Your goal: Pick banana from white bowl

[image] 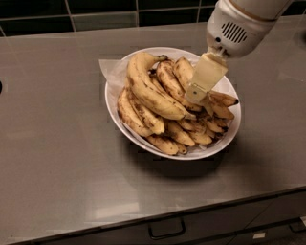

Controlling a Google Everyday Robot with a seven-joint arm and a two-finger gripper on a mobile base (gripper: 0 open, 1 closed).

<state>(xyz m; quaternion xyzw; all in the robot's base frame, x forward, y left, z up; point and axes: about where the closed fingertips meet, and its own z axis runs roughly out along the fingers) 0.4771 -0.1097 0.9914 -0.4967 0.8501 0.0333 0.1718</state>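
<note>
The white bowl (233, 129) stands in the middle of the grey counter, lined with white paper and heaped with several bananas. The banana (183, 71), thick, fairly straight and freckled, lies at the back right of the pile. To its left are a slimmer brown-mottled banana (168, 80) and a long curved one (148, 91). My gripper (196, 94) reaches down from the upper right on a white arm. Its cream tip rests among the bananas, right beside the lower end of the banana and hiding it.
The grey countertop (57, 158) runs all round the bowl. A black tiled wall (95, 7) stands behind it. The counter's front edge has drawers with a dark handle (166, 229) below it. The lining paper (111, 72) sticks out over the bowl's left rim.
</note>
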